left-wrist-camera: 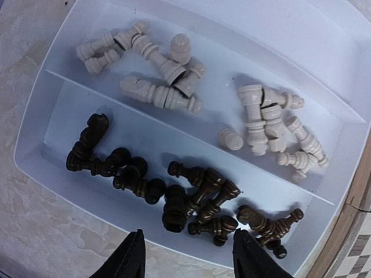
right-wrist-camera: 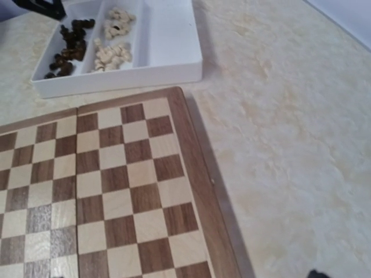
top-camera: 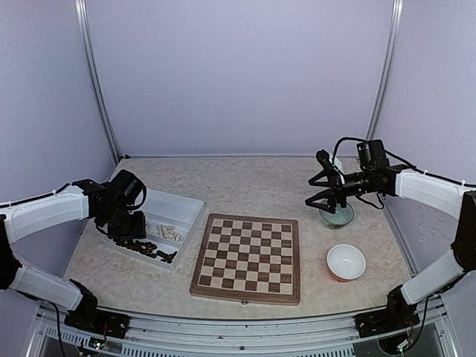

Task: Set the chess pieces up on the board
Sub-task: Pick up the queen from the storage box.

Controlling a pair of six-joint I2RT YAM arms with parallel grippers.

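The board (top-camera: 245,256) lies flat in the middle of the table with no pieces on it; it also fills the lower left of the right wrist view (right-wrist-camera: 116,185). The dark chess pieces (left-wrist-camera: 191,200) lie in a heap in the near compartment of a white tray (left-wrist-camera: 261,35). The cream pieces (left-wrist-camera: 168,87) lie in its middle compartment. My left gripper (left-wrist-camera: 188,255) is open and empty, just above the tray's near edge by the dark pieces (top-camera: 152,249). My right gripper (top-camera: 312,192) is open and empty, raised to the right of the board.
The white tray (top-camera: 175,204) sits left of the board; its far compartment holds nothing. A small green bowl (top-camera: 336,216) stands under the right gripper. A white bowl with a red outside (top-camera: 346,262) stands right of the board. Walls enclose the table.
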